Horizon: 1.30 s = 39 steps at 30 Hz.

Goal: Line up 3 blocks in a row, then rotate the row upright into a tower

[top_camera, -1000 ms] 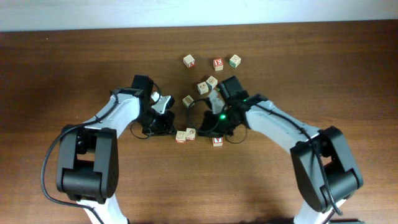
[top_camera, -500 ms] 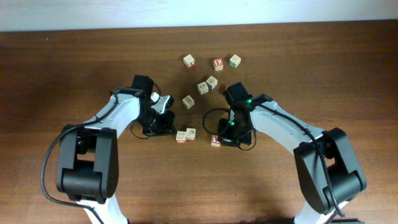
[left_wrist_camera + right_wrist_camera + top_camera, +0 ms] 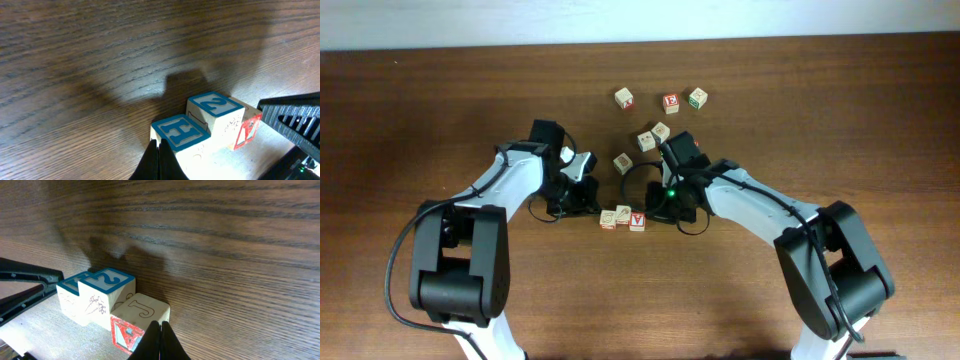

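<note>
Three blocks sit touching in a short row in the middle of the wood surface point(image 3: 840, 120), right between the two arms. From overhead, the red block point(image 3: 637, 221) with the white V is at the right end of the row. On the left wrist cam the other two are pale wood: the H block point(image 3: 180, 132) closest and the 2 block point(image 3: 215, 105) in the middle, both letters in blue frames.

The left end effector point(image 3: 160, 152) is clenched with nothing in it, its tip right at the H block's near corner. Can't tell if it's actually touching.

The right end effector point(image 3: 160, 335) is also clenched and empty-handed. It's parked just at the red block, whose top face shows a J from that side.

A handful of other blocks point(image 3: 623, 163) are scattered farther up the surface, including a green block point(image 3: 697, 97) at the end of the back row.
</note>
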Available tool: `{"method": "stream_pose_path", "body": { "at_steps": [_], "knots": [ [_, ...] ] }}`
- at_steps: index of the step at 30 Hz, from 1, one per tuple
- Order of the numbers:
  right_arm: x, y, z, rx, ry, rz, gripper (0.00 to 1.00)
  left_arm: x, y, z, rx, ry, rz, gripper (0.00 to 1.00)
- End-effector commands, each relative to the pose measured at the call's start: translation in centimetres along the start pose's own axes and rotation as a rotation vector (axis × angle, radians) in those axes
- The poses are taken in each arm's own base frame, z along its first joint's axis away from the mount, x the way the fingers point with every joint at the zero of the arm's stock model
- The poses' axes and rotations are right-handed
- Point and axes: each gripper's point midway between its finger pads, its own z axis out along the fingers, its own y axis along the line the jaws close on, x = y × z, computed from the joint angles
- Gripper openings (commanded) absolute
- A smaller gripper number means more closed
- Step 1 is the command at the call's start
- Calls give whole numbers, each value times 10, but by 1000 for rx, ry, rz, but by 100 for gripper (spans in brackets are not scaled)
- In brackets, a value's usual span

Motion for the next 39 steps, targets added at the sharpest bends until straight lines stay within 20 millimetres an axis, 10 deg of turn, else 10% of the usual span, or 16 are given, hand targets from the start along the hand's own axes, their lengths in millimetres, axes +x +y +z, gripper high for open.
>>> {"method": "stream_pose_path", "body": {
  "at_steps": [1, 10, 21, 39],
  "knots": [
    [4, 2, 7, -7, 16, 0, 4, 1, -8, 1, 32, -1, 4, 0],
    [-65, 28, -30, -73, -153, -195, 4, -32, 12, -2, -95, -133, 63, 0],
    [-35, 33, 28, -53, -41, -222, 4, -54, 31, -9, -218, -231, 35, 0],
    [-19, 39, 32, -62, 9, -234, 4, -53, 31, -9, -218, -227, 33, 0]
  ]
}}
